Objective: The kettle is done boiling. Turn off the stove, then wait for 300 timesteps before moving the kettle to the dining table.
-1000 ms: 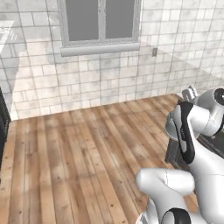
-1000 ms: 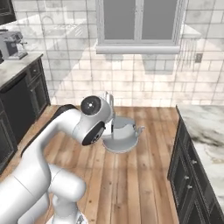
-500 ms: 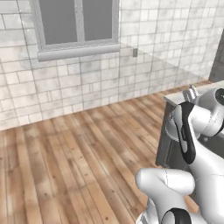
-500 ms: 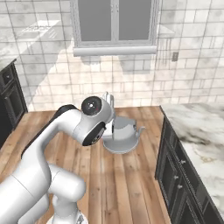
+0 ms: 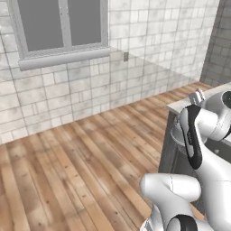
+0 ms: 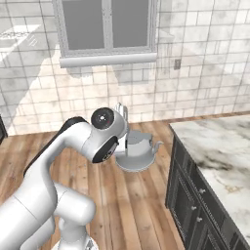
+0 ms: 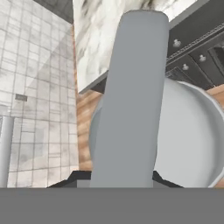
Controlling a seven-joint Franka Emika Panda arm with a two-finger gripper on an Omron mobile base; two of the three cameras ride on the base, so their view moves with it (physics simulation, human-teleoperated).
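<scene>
The silver-grey kettle (image 6: 139,152) hangs above the wooden floor, spout pointing right, with my gripper (image 6: 128,138) shut on its flat top handle. In the hand view that handle (image 7: 131,96) runs straight up between my dark fingertips (image 7: 78,176), and the round kettle body (image 7: 188,144) spreads below it. In the left base view the kettle (image 5: 177,133) peeks out behind my forearm. The dining table (image 6: 222,146), marble-topped with black cabinet fronts, stands just right of the kettle; its corner (image 5: 187,103) and top (image 7: 98,39) also show. The stove is out of view.
A tiled wall with a grey-framed window (image 6: 105,29) runs across the back, and the same window (image 5: 58,29) shows upper left in the left base view. Open wooden floor (image 5: 67,171) lies to my left. Black drawers with small knobs (image 6: 195,195) face me.
The base has turned: the window slid left in both base views and the marble top came in larger on the right. The kettle stays in my grip.
</scene>
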